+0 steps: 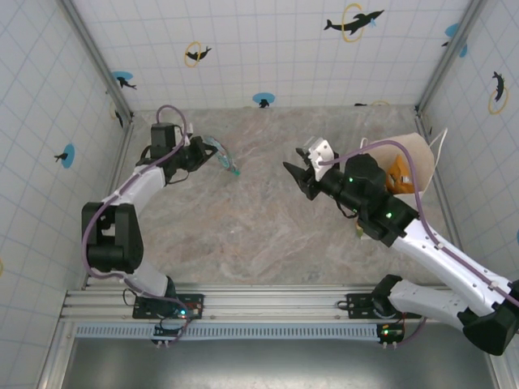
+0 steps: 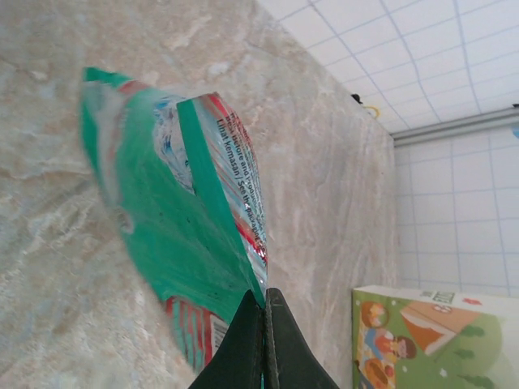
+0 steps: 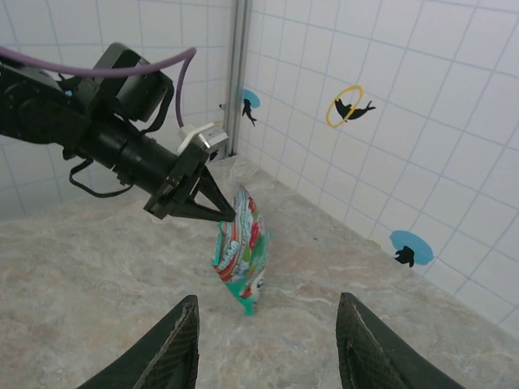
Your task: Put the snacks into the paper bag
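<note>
Snack packet, green-and-red glossy foil [image 3: 242,251], hangs from my left gripper [image 3: 231,215], jaws pinching its top edge, low over the marbled table [image 1: 259,235], far left. Right gripper [image 3: 268,324]: jaws spread, facing the packet. Cream paper bag [image 1: 415,150] sits far right.

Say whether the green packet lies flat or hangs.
Hangs: the shut left claw pinches the packet by its top edge, body dangling below. Lower corner touching the table: cannot tell.

A marbled beige worktop [image 1: 268,235] is enclosed by white tiled walls [image 1: 268,49], to which a yellow-ringed dolphin sticker [image 1: 353,22] and blue disc stickers [image 1: 263,99] are fixed.
</note>
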`<act>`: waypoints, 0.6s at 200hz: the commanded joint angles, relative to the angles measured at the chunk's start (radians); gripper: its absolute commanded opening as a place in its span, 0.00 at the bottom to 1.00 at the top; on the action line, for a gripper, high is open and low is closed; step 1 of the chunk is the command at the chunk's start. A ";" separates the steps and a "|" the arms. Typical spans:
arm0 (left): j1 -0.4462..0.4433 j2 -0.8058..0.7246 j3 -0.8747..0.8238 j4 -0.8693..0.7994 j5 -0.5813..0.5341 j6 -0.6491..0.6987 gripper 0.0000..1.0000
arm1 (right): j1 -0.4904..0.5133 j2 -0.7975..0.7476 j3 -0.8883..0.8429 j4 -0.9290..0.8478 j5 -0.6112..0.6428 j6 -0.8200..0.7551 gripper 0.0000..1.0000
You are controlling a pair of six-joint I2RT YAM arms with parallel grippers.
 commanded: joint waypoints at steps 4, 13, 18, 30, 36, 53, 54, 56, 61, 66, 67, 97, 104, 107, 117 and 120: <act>-0.012 -0.064 0.078 -0.115 0.047 0.084 0.00 | 0.019 0.000 -0.020 0.053 0.004 -0.065 0.47; -0.013 -0.078 0.097 -0.150 0.047 0.095 0.00 | 0.026 0.006 -0.021 0.059 0.006 -0.069 0.47; -0.013 -0.087 0.102 -0.160 0.049 0.095 0.00 | 0.031 0.009 -0.022 0.062 0.007 -0.073 0.47; -0.016 -0.110 0.109 -0.173 0.053 0.091 0.00 | 0.048 0.015 -0.024 0.066 0.015 -0.092 0.47; -0.018 -0.119 0.115 -0.181 0.059 0.090 0.00 | 0.057 0.019 -0.024 0.069 0.022 -0.107 0.47; -0.028 -0.134 0.146 -0.226 0.071 0.102 0.00 | 0.082 0.030 -0.023 0.075 0.046 -0.144 0.47; -0.030 -0.134 0.148 -0.229 0.072 0.104 0.00 | 0.083 0.031 -0.021 0.075 0.048 -0.147 0.47; -0.031 -0.135 0.152 -0.235 0.073 0.106 0.00 | 0.085 0.032 -0.021 0.076 0.049 -0.152 0.47; -0.038 -0.138 0.162 -0.253 0.073 0.113 0.00 | 0.093 0.037 -0.018 0.077 0.054 -0.163 0.47; -0.042 -0.142 0.174 -0.269 0.075 0.123 0.00 | 0.101 0.040 -0.015 0.075 0.060 -0.174 0.46; -0.043 -0.142 0.176 -0.273 0.075 0.126 0.00 | 0.102 0.040 -0.014 0.074 0.062 -0.176 0.46; -0.071 -0.143 0.257 -0.400 0.101 0.211 0.00 | 0.153 0.042 -0.007 0.068 0.057 -0.237 0.47; -0.074 -0.141 0.274 -0.424 0.107 0.217 0.00 | 0.164 0.040 -0.012 0.067 0.053 -0.249 0.47; -0.075 -0.142 0.279 -0.428 0.113 0.216 0.00 | 0.170 0.039 -0.012 0.068 0.053 -0.254 0.47; -0.078 -0.147 0.280 -0.423 0.132 0.195 0.00 | 0.188 0.043 -0.016 0.067 0.065 -0.272 0.47; -0.078 -0.150 0.278 -0.418 0.138 0.186 0.00 | 0.193 0.044 -0.018 0.067 0.073 -0.277 0.47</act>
